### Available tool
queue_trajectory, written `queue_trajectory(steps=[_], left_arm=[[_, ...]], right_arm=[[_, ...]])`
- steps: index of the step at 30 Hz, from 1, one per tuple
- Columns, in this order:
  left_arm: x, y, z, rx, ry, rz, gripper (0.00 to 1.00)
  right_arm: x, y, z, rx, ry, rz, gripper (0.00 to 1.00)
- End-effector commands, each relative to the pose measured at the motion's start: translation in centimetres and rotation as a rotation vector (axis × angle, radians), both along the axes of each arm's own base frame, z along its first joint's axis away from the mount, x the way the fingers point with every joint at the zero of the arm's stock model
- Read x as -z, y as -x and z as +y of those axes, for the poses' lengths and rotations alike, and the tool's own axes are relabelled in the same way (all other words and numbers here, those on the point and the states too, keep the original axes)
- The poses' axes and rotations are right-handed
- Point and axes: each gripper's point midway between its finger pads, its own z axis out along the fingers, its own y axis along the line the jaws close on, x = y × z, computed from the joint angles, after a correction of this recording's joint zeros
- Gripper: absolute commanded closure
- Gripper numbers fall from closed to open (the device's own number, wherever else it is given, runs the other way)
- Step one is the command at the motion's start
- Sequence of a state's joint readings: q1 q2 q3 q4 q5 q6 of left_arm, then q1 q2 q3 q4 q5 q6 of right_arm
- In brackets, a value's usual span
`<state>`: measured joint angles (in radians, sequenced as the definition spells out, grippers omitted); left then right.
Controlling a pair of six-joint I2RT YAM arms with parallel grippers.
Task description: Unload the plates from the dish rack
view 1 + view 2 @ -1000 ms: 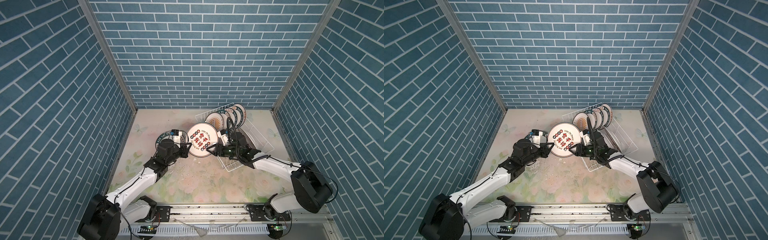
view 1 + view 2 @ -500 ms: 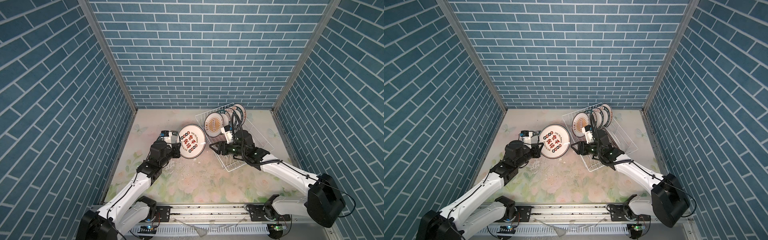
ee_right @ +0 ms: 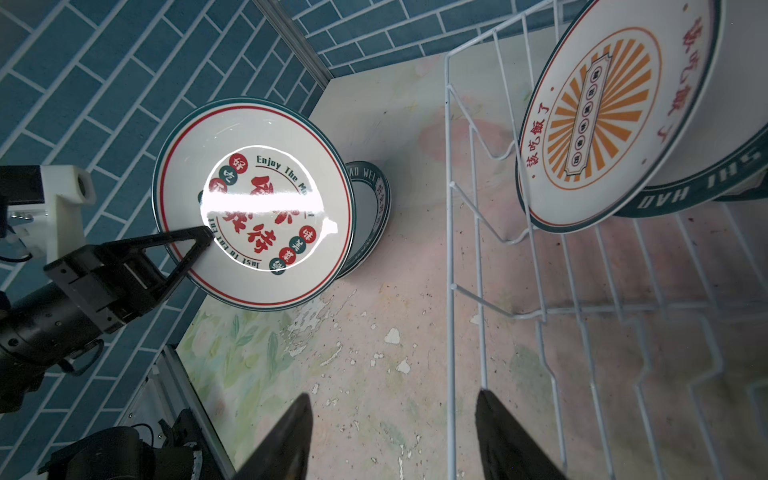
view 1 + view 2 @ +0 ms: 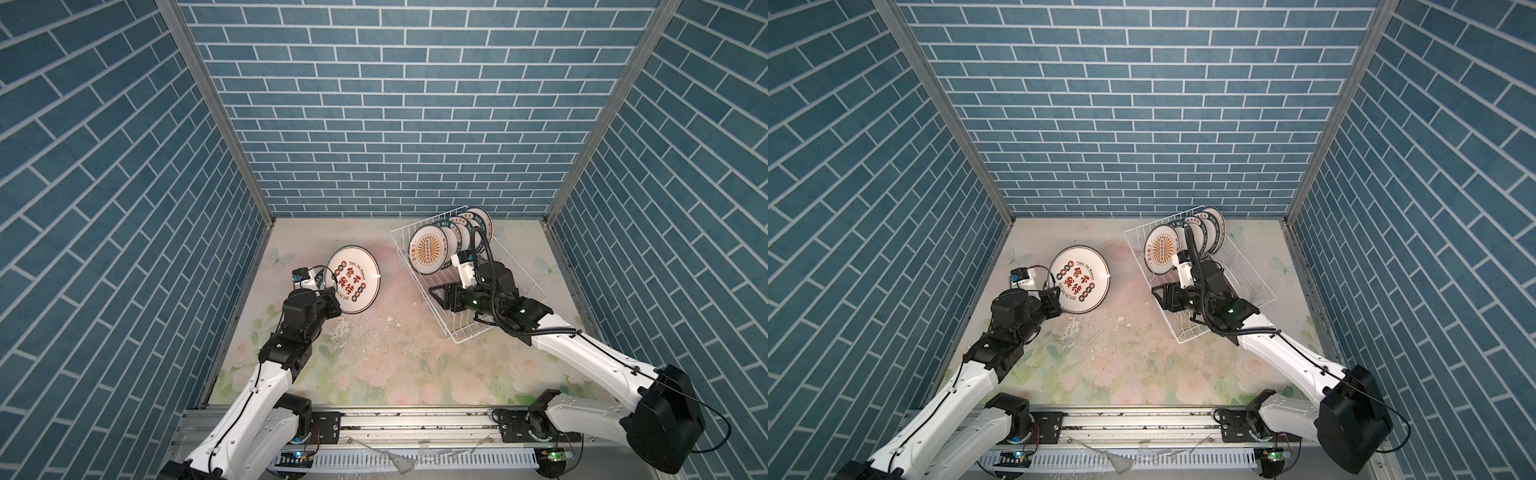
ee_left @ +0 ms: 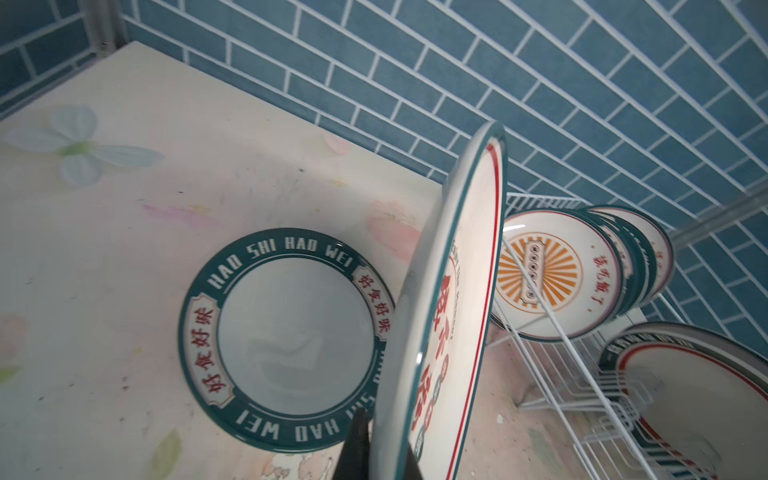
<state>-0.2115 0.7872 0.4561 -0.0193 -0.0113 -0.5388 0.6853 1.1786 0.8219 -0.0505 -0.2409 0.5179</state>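
My left gripper (image 4: 332, 297) (image 5: 384, 449) is shut on the rim of a white plate with red characters (image 4: 353, 279) (image 4: 1079, 279) (image 3: 257, 208), held tilted on edge. Under it a green-rimmed plate (image 5: 291, 332) (image 3: 370, 195) lies flat on the table. The white wire dish rack (image 4: 459, 340) (image 4: 1183, 340) stands at the right. Several plates stand upright at its far end, a sunburst plate (image 4: 430, 249) (image 3: 602, 112) in front. My right gripper (image 4: 436, 297) (image 3: 394, 395) is open and empty, held above the rack's left side.
Blue brick walls close in the left, back and right sides. The back wall stands behind the held plate. The floral table surface (image 4: 395, 332) shows chipped paint between the arms. The arms' metal rail (image 4: 415, 419) runs along the front edge.
The plate with red characters was between both grippers. My left gripper has carried it left, over the flat plate. My right gripper has drawn back to the rack's left wall.
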Motion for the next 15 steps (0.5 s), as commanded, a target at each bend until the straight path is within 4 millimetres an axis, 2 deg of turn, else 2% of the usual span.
queue_trajectory(steps=[1, 5, 15], left_arm=[[0.4, -0.1, 2.8, -0.123, 0.045, 0.005, 1.0], [0.7, -0.3, 4.1, -0.174, 0.087, 0.014, 1.0], [0.2, -1.7, 4.8, -0.196, 0.203, 0.028, 1.0]], right_arm=[[-1.9, -0.4, -0.5, 0.017, 0.023, -0.07, 0.37], [-1.7, -0.4, -0.4, 0.008, 0.031, -0.064, 0.37], [-1.4, -0.2, -0.2, -0.009, 0.033, -0.052, 0.37]])
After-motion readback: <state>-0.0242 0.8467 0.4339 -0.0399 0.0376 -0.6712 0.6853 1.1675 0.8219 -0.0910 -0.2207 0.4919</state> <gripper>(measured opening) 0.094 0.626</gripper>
